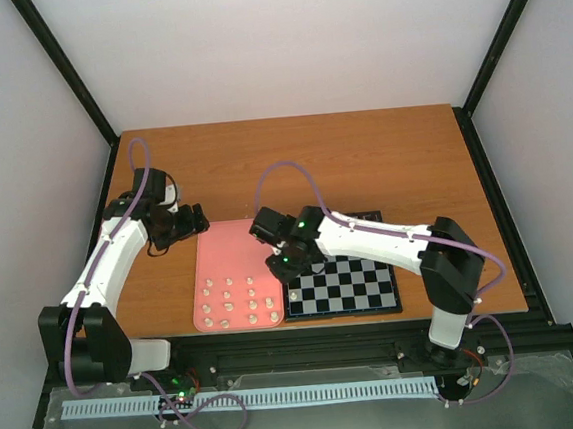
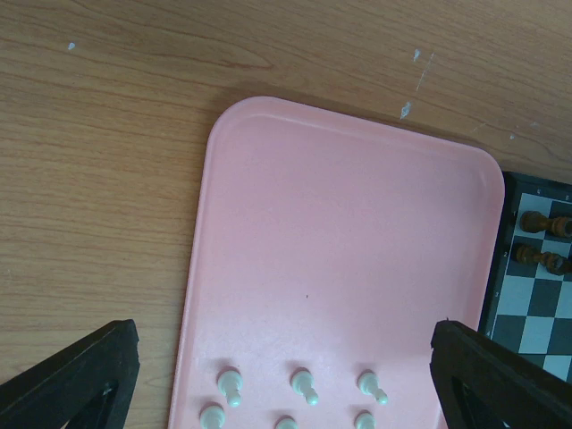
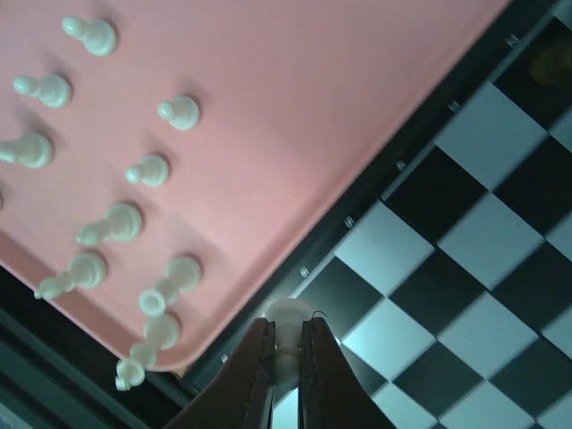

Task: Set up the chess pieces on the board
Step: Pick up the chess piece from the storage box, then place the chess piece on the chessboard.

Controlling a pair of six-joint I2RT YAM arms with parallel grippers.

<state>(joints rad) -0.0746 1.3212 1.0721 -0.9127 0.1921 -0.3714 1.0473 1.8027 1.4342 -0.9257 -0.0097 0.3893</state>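
The chessboard (image 1: pixel 358 286) lies right of a pink tray (image 1: pixel 232 254). Several cream-white chess pieces (image 1: pixel 231 308) stand on the tray's near half; they also show in the right wrist view (image 3: pixel 114 223) and the left wrist view (image 2: pixel 304 384). My right gripper (image 1: pixel 279 265) is shut on one cream-white chess piece (image 3: pixel 288 320), held above the board's left part by the board's rim. My left gripper (image 1: pixel 189 223) is open and empty, above the tray's far left part; its black fingers (image 2: pixel 76 371) frame the pink tray (image 2: pixel 349 232).
Dark brown chess pieces (image 2: pixel 543 241) stand on the board's far rows. Wooden table (image 1: pixel 362 158) stretches behind the tray and board. The table's black front frame (image 1: pixel 308 348) runs just near the tray and board.
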